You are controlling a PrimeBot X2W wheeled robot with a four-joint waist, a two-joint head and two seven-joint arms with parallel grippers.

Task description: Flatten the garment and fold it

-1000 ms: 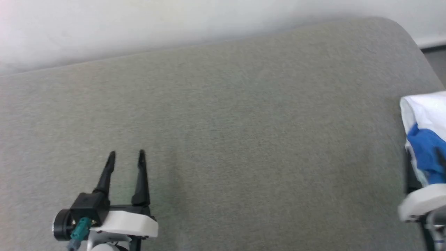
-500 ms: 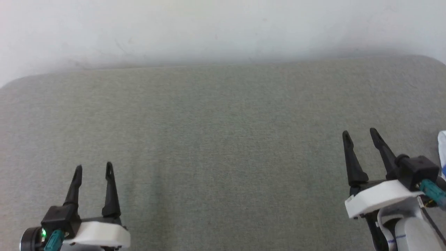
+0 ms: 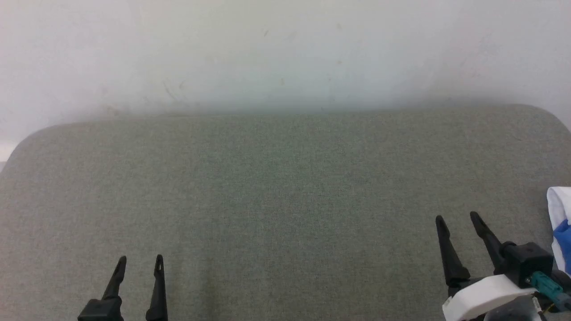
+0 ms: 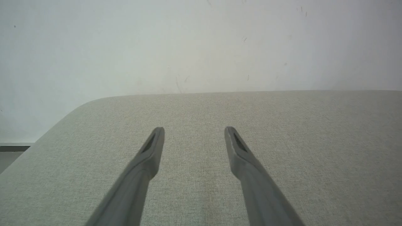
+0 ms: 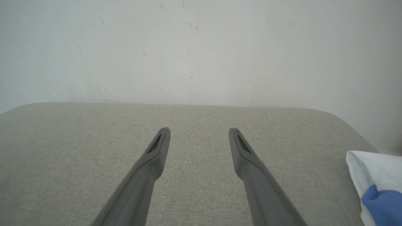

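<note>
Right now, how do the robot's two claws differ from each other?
The right gripper sits close to the garment on the grey cushion; the left gripper is far from it. The right gripper leans left in the head view; the left gripper leans slightly right. Both are open and empty.

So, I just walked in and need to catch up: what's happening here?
Nothing is being handled right now. The robot's left hand and right hand both hover open above the grey padded surface. The garment, white with blue, lies at the surface's right edge, beside the right hand but untouched.
</note>
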